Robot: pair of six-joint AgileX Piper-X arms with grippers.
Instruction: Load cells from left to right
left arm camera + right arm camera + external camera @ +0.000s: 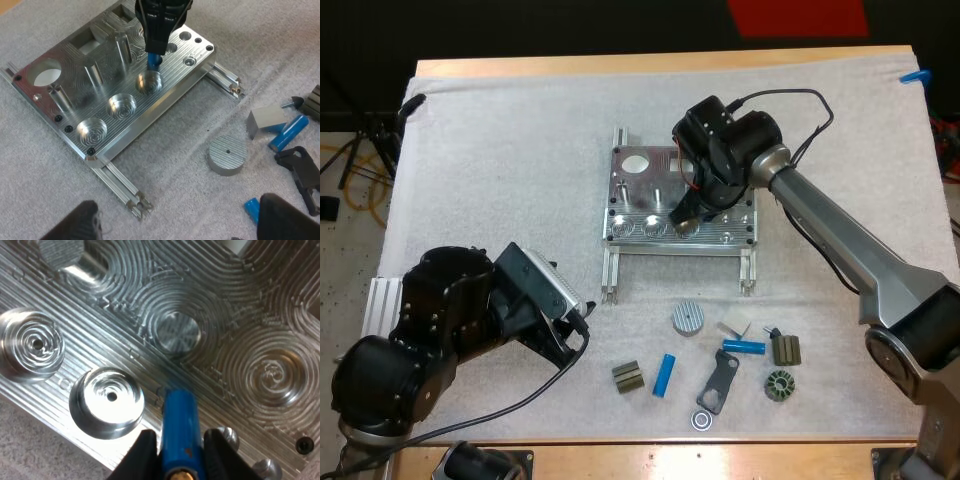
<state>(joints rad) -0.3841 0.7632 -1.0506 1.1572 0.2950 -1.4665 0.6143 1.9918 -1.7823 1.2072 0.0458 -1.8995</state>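
Right wrist view: my right gripper (180,452) clamps blue cell (180,420) upright, tip just above metal fixture (240,305). High view: three empty pockets (620,226) at cell's 9 o'clock. Step, as I judge: seating cell in small hole right of third front pocket (149,84). Next move calls for straight descent, then release. Cell: glossy blue cylinder, brass-coloured end. Left gripper (180,220) hangs back, spread wide. Spare cells (665,375) lie at fixture's 6 o'clock on mat (500,160).

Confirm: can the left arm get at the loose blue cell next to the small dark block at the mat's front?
Probably yes. The left gripper hangs close by, fingers open, and nothing lies on the blue cell. The dark block sits just left of the cell, so a reach from above looks safer.
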